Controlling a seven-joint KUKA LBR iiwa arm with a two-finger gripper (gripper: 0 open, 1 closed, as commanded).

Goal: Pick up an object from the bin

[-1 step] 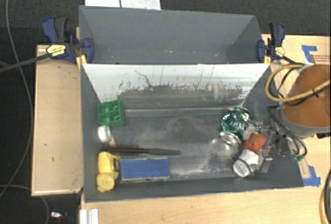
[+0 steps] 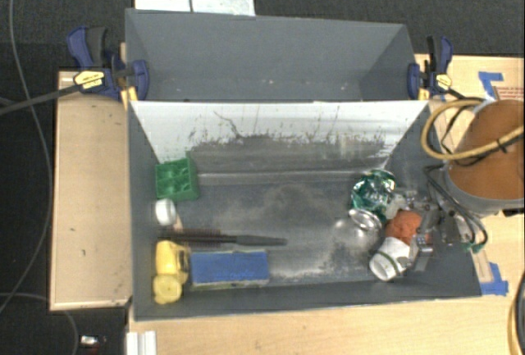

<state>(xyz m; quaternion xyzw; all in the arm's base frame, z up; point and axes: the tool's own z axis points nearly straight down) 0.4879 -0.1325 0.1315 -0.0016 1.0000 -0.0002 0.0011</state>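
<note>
Low at right, the gripper (image 2: 417, 237) sits just beside a red-orange lump (image 2: 402, 225), its opening impossible to tell.

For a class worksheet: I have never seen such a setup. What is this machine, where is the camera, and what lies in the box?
One camera looks down on a grey metal bin. A robot arm, orange-covered, reaches in from the right; its gripper is low at the bin's right end, by a small heap: a red-orange thing, a white cylinder, a green-and-white crumpled thing. At the left lie a green toy brick, a yellow thing, a blue block and a dark stick. Whether the gripper holds anything cannot be told.
</note>
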